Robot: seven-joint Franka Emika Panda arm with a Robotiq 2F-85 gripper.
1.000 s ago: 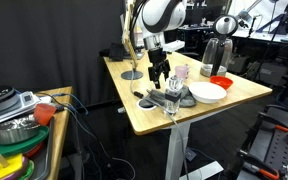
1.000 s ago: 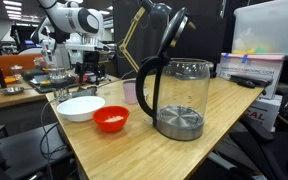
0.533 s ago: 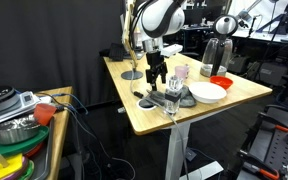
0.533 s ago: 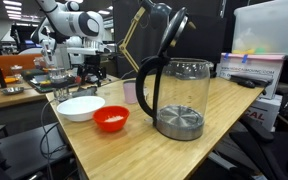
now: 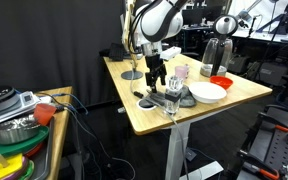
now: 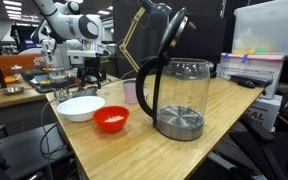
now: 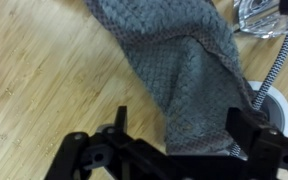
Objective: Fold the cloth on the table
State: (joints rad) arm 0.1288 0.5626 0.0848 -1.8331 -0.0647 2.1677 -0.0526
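White arm (image 5: 156,18) arched high overhead, hand (image 5: 157,78) straight down, jaws wide apart.

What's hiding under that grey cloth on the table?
The limp grey knitted cloth lies flat on the light wooden table, and bare wood shows beside it. Whether anything else sits beneath it cannot be seen, because the fabric covers that spot.

In the wrist view we lose the cloth (image 7: 179,65) twice: its far part runs off the top edge, and its near end passes behind the dark body of the gripper (image 7: 174,118). A glass (image 7: 266,14) is clipped by the top right corner, and a white cable grommet (image 7: 279,108) is partly hidden by the gripper. In an exterior view the cloth (image 5: 182,98) is too small for us to read its folds. In an exterior view a kettle (image 6: 174,95) hides part of a pink cup (image 6: 130,92).
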